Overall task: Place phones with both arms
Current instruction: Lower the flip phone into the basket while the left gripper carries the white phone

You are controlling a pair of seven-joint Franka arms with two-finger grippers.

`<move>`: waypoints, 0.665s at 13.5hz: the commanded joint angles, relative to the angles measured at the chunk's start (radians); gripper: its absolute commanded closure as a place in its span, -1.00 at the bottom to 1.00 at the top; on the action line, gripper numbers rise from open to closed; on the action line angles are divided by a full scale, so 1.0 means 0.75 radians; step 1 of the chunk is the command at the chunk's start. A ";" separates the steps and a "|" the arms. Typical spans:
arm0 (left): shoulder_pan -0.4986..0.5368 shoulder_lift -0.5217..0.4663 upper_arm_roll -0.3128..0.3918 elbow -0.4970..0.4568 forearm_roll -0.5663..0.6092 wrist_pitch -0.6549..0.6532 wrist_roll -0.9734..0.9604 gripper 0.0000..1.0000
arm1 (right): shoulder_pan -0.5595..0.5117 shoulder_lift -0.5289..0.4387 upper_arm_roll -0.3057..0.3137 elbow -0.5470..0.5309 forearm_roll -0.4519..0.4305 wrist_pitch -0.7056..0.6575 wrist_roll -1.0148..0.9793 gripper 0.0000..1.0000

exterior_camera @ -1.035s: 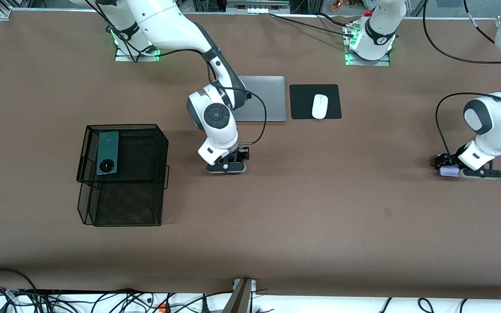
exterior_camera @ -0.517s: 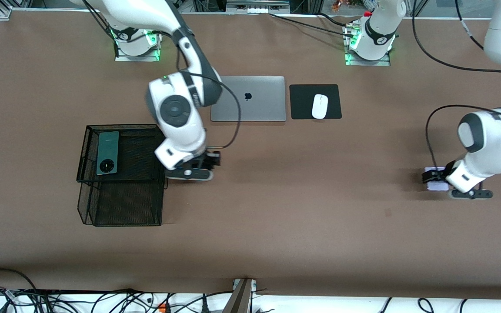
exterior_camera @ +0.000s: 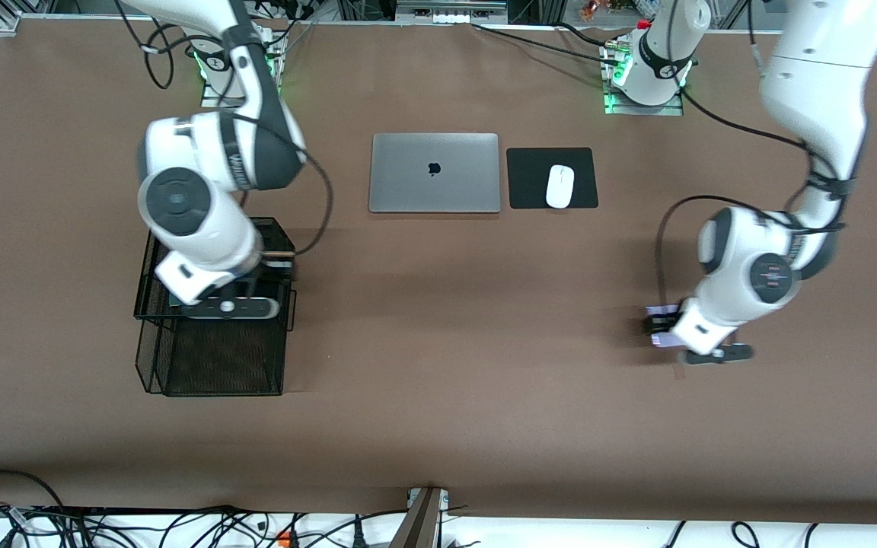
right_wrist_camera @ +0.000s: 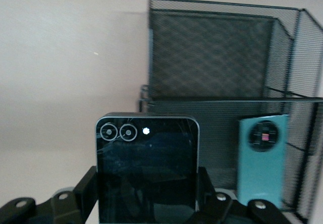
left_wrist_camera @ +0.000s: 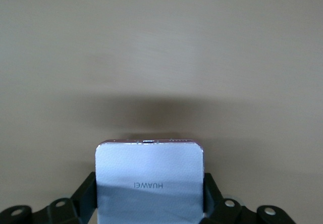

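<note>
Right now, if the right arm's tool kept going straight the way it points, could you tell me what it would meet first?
Probably the black wire-mesh basket. The right tool, shut on the small squarish black phone, points at the basket's upper tray, where the long dark-green phone lies. The gap left is hard to judge.

In the front view my right arm [exterior_camera: 202, 221] hides the green phone [right_wrist_camera: 262, 158], and both wrist views' edges cut off the black phone [right_wrist_camera: 146, 171] and lilac phone [left_wrist_camera: 150, 181].

Even overhead light is casting soft shadows on the desk [exterior_camera: 438, 380]; both wrist views are blurring slightly.
</note>
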 commanded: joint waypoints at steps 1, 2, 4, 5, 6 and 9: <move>-0.217 0.007 0.025 0.046 -0.026 -0.057 -0.231 1.00 | 0.007 -0.100 -0.066 -0.120 0.025 -0.016 -0.147 1.00; -0.296 0.007 0.025 0.054 -0.024 -0.059 -0.313 1.00 | 0.007 -0.131 -0.072 -0.177 0.025 -0.004 -0.156 1.00; -0.430 0.051 0.025 0.164 -0.024 -0.116 -0.481 1.00 | 0.009 -0.194 -0.072 -0.312 0.027 0.088 -0.156 1.00; -0.489 0.090 0.025 0.238 -0.026 -0.143 -0.552 1.00 | 0.009 -0.223 -0.072 -0.377 0.029 0.135 -0.154 1.00; -0.548 0.135 0.025 0.305 -0.026 -0.157 -0.622 1.00 | 0.009 -0.235 -0.070 -0.435 0.029 0.188 -0.152 1.00; -0.690 0.254 0.025 0.475 -0.026 -0.157 -0.761 1.00 | 0.019 -0.233 -0.058 -0.547 0.064 0.362 -0.129 1.00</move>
